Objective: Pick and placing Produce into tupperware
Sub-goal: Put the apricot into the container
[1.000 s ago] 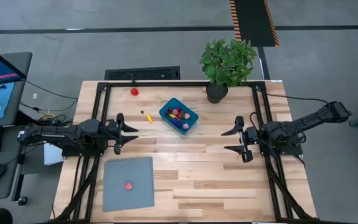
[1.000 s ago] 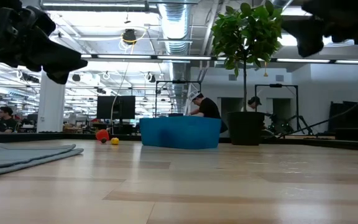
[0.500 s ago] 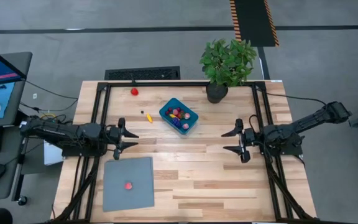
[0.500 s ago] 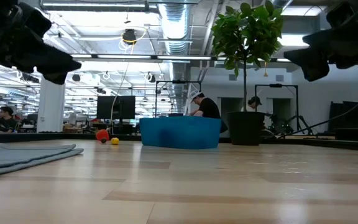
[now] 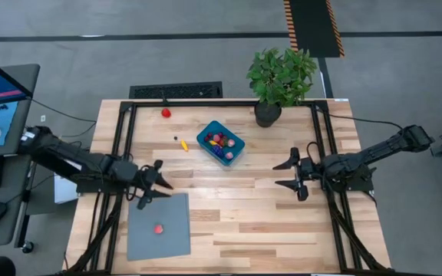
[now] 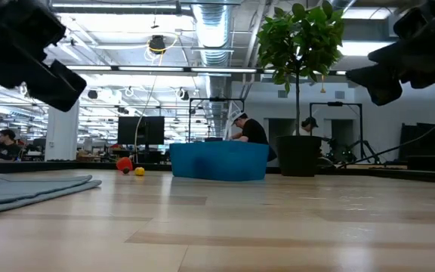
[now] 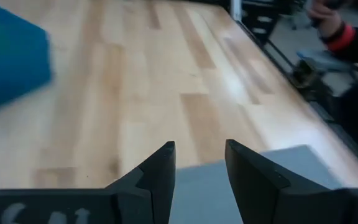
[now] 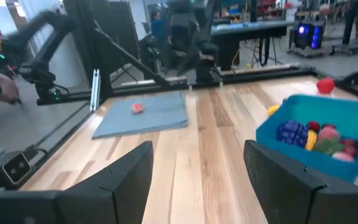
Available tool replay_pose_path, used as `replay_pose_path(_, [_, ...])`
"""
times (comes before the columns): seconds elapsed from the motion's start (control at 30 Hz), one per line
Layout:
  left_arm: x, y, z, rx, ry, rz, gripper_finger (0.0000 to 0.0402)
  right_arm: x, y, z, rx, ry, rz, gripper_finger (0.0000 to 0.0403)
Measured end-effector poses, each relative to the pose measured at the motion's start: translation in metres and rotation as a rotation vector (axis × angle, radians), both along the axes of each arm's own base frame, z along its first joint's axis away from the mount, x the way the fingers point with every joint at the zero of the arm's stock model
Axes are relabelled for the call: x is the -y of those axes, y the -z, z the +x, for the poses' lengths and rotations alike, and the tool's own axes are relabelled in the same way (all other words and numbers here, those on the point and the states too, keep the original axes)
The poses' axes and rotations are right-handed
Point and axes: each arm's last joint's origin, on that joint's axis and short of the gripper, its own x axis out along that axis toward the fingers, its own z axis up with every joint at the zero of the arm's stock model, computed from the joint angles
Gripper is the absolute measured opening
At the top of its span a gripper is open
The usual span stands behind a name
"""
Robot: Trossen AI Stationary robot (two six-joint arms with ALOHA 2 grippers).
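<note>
No writing legible; tupperware [image 5: 221,143] holds produce [image 5: 219,141].

Open-plan robotics lab: ceiling ducts [image 6: 210,30], monitors [image 6: 143,130]

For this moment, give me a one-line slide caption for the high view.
Left gripper open over the grey sheet corner; right gripper open, idle; tupperware already holding produce.

You are looking across a wooden table [image 5: 236,207] standing on grey floor [image 5: 167,46]; ceiling ducts [image 6: 206,30] are running overhead, strip lights glowing, three people [image 6: 248,130] working behind.
</note>
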Motion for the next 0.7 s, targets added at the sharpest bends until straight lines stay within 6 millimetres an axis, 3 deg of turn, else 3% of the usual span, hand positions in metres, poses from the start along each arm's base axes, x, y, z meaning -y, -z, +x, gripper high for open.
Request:
replay_pose_path(0.23, [0.028, -0.015, 0.011, -0.301, -0.003, -0.094, 0.013, 0.0, 0.004, 0.0, -0.044, 0.004, 0.02, 0.0274])
replay_pose_path(0.47, [0.057, 0.004, 0.02, -0.649, -0.098, -0.114, 0.0135, 0.0, 0.004, 0.0, -0.045, 0.006, 0.024, 0.0274])
replay_pose_path(0.7, [0.085, 0.003, 0.037, -0.79, -0.056, -0.174, 0.0158, 0.0, 0.005, -0.001, -0.053, 0.006, 0.017, 0.0274])
